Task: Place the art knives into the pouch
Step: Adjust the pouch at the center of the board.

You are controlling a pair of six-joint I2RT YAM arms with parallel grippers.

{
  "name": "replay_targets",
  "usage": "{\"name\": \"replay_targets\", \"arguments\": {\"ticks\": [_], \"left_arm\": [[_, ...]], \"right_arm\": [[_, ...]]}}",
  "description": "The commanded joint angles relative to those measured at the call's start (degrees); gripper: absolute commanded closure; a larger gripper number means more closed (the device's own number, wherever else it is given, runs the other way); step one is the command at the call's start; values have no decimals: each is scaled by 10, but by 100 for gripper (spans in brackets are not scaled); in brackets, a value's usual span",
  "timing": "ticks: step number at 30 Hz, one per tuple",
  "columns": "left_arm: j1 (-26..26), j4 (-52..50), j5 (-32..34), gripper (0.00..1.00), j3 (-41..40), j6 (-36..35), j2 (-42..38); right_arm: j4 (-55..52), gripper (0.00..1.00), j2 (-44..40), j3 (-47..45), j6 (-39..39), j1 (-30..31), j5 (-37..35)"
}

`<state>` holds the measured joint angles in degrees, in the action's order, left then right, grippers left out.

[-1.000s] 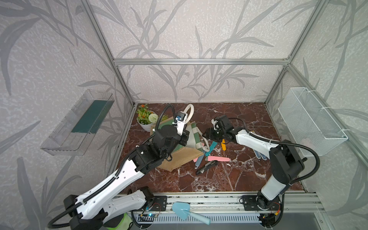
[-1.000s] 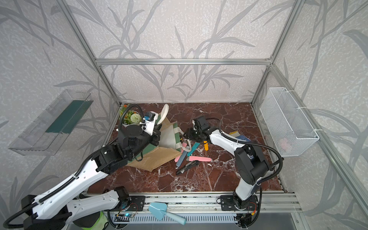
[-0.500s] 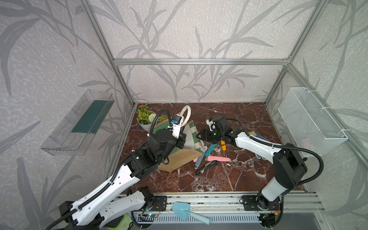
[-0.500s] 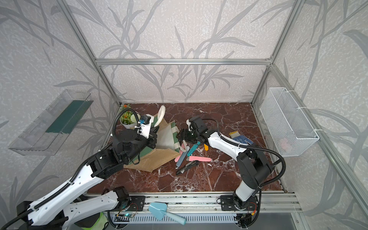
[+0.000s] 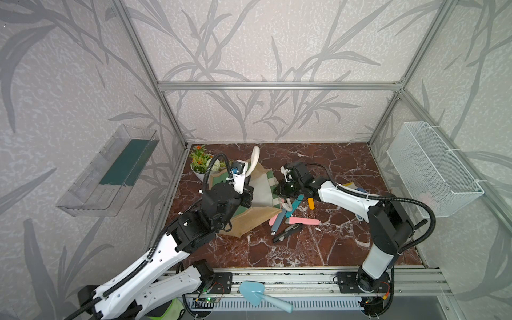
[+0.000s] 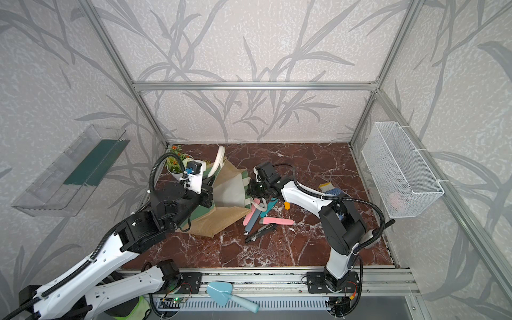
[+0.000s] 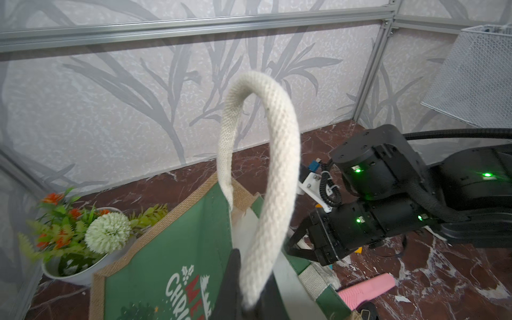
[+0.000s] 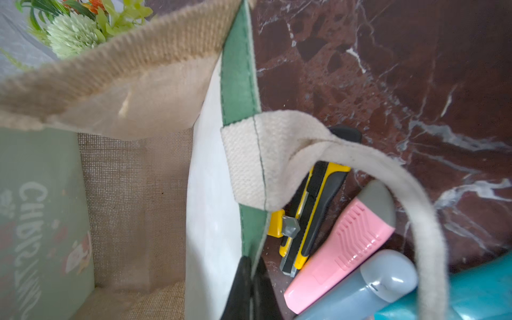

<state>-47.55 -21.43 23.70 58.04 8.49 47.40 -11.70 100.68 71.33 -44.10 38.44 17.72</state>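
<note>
Both are clenched on the pouch [image 5: 249, 219] held open between them, the left gripper [image 5: 247, 197] at the rim beneath a rope handle [image 7: 277, 166] and the right gripper [image 8: 250, 282] pinching the opposite green-edged rim, while the art knives [image 5: 303, 220] lie heaped on the marble [image 5: 318, 249] just outside its mouth.

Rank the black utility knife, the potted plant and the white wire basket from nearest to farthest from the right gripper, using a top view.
From the right gripper:
1. black utility knife, on the floor just in front of it.
2. potted plant, in the back left corner.
3. white wire basket, hung on the right wall.
</note>
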Motion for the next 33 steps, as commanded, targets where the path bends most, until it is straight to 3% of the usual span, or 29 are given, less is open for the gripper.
{"name": "replay_targets", "arguments": {"ticks": [1, 6, 9, 12, 14, 15, 23, 33], "left_arm": [[4, -24, 88, 100, -14, 46, -33], [25, -123, 166, 100, -1, 120, -48], [50, -175, 177, 97, 8, 166, -55], [82, -206, 152, 51, 21, 188, -56], [97, -224, 141, 29, 33, 196, -47], [103, -231, 135, 4, 39, 197, -40], [118, -225, 104, 1, 82, 169, -8], [125, -197, 20, 1, 123, 133, 82]], "right_arm": [[-39, 100, -44, 15, 24, -2, -59], [-47, 100, -74, 17, 30, -1, -76], [-56, 100, -89, 24, 35, 3, -84], [-64, 100, -101, 36, 47, 9, -93], [-69, 100, -101, 47, 52, 11, -87], [-73, 100, -98, 54, 55, 12, -85], [-84, 100, -93, 76, 65, 24, -88], [-88, 100, -78, 102, 72, 27, -37]]}}
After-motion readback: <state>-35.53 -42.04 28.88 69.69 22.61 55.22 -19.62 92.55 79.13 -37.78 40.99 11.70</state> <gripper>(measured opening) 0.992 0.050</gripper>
